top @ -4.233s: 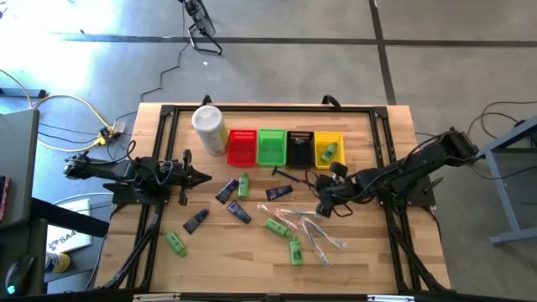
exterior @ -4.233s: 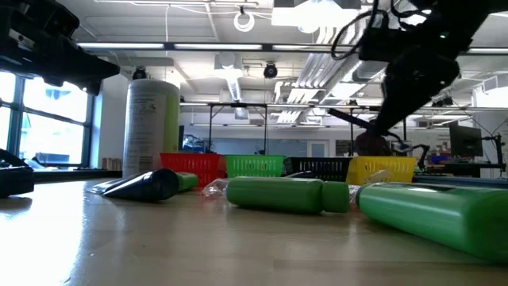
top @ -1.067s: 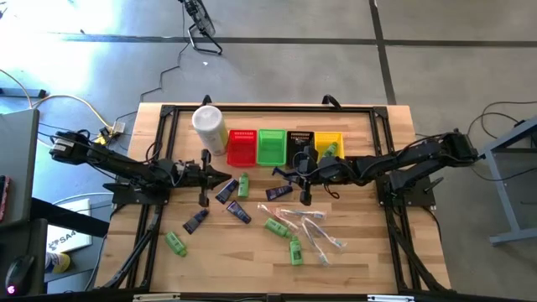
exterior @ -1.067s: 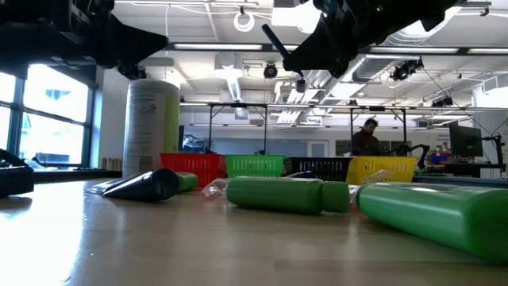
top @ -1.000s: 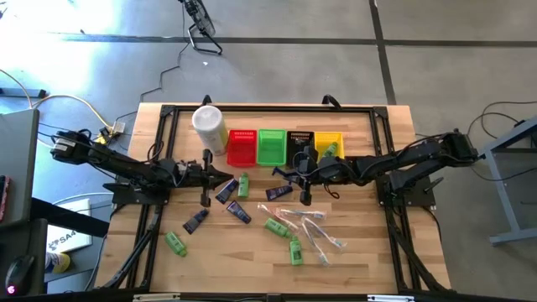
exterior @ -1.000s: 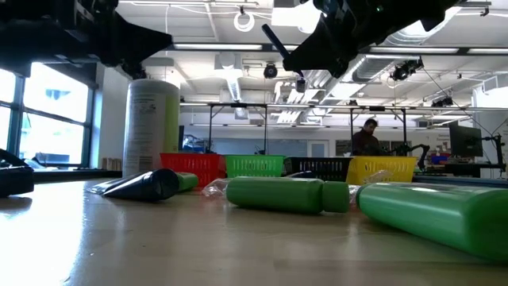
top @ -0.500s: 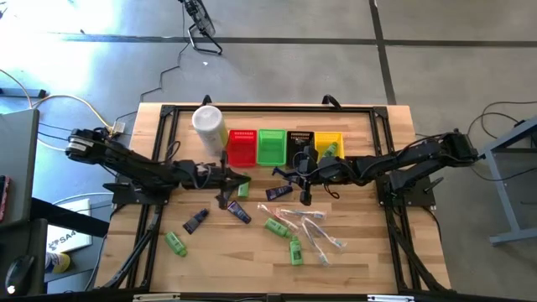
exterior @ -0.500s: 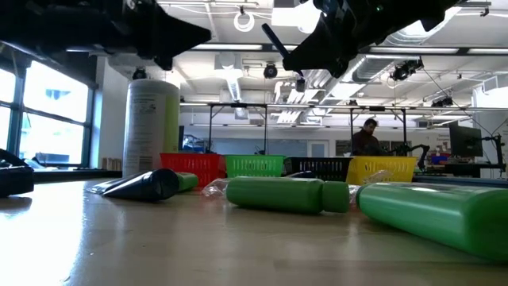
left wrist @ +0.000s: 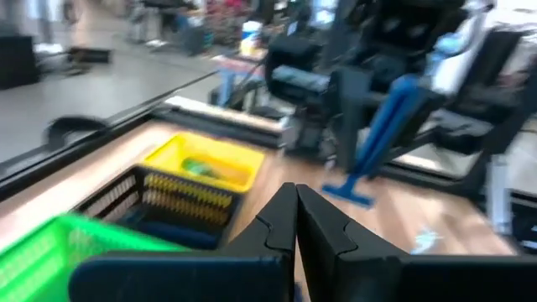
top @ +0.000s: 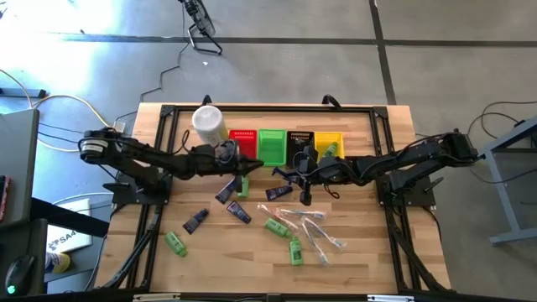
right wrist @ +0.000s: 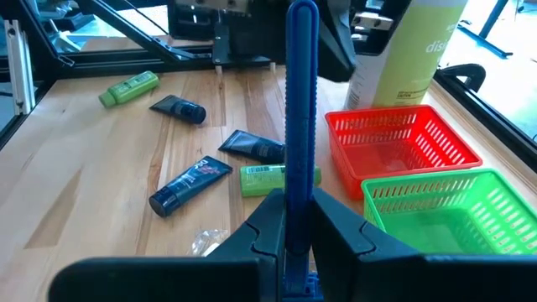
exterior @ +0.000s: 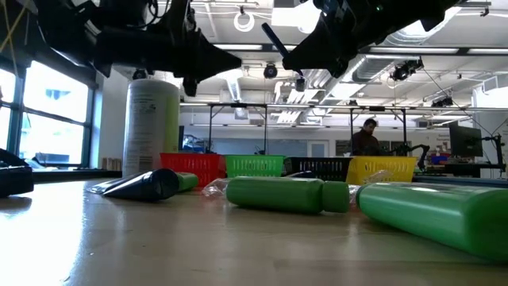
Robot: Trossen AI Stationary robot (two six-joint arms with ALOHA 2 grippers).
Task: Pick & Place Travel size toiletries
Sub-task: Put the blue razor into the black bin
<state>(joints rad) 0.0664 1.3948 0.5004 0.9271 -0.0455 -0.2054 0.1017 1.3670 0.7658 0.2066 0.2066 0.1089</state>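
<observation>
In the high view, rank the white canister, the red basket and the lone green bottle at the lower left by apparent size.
1. white canister
2. red basket, close to it, so this order is unsure
3. green bottle, clearly smallest

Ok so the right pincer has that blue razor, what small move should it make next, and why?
Probably carry it the short way over the black basket and release it there. The right pincer is shut on the blue razor, holding it above the table just in front of the basket row, not yet over any basket.
</observation>
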